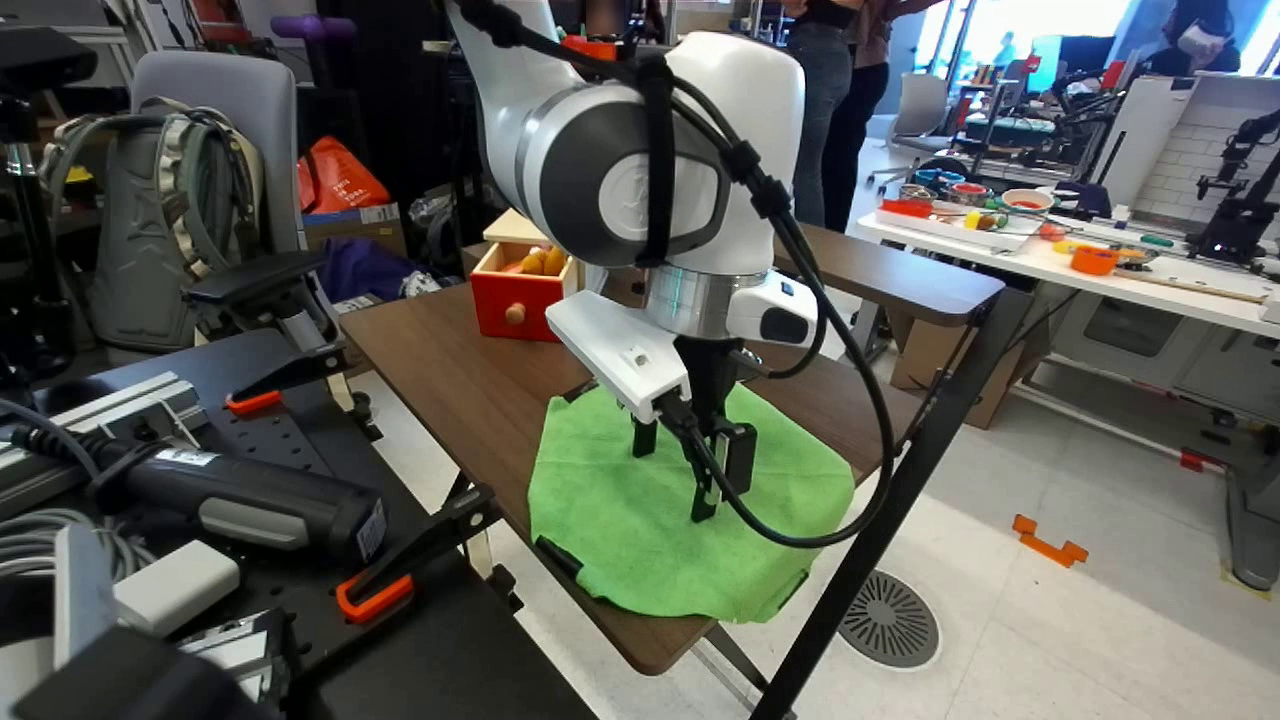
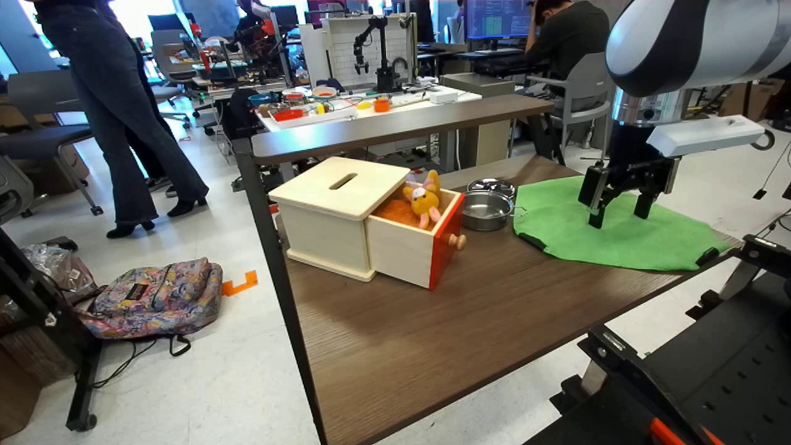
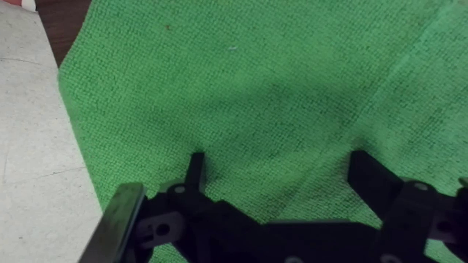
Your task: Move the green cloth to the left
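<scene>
The green cloth (image 1: pixel 640 550) lies mostly flat near one end of the brown table, over its edge in places. It also shows in an exterior view (image 2: pixel 556 228) and fills most of the wrist view (image 3: pixel 256 65), with a faint crease running diagonally. My gripper (image 1: pixel 673 483) points down over the middle of the cloth. Its two black fingers stand wide apart, with nothing but cloth below and between them, as the wrist view shows (image 3: pixel 278 154). The fingertips are at or just above the cloth; I cannot tell whether they press on it. No cloth is pinched.
A wooden box (image 2: pixel 334 228) with an open red-fronted drawer (image 2: pixel 448 241) holds a plush toy (image 2: pixel 425 201). A metal pot stands between box and cloth. A raised shelf (image 2: pixel 395 127) runs along one table side. Black clamps (image 1: pixel 430 540) sit at the opposite edge.
</scene>
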Available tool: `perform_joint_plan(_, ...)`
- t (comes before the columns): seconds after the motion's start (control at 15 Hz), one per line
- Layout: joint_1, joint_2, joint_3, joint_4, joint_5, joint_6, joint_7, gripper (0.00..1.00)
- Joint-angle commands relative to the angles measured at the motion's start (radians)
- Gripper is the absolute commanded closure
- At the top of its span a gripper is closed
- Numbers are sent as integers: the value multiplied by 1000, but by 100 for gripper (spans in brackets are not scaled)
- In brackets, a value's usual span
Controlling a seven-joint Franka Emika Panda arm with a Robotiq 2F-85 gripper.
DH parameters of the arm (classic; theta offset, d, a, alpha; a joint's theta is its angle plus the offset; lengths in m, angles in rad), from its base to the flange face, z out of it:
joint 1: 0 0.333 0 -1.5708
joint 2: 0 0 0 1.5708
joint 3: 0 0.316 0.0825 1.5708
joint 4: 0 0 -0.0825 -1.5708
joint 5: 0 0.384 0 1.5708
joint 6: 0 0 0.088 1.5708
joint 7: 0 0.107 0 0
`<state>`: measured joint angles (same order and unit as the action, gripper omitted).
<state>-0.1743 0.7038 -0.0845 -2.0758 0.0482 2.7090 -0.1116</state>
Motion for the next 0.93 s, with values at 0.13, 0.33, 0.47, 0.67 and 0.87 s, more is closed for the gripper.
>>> perform_joint_plan(0.13, 26, 12, 24, -12, -13, 24, 16, 0)
perform_joint_plan(0.33, 50, 11, 32, -30, -19, 31, 20, 0)
perform_joint_plan(0.47, 67, 10, 40, -45, -22, 35, 22, 0)
perform_joint_plan(0.67, 102, 12, 56, -72, -26, 41, 28, 0)
perform_joint_plan(0.87, 141, 17, 69, -90, -29, 42, 41, 0)
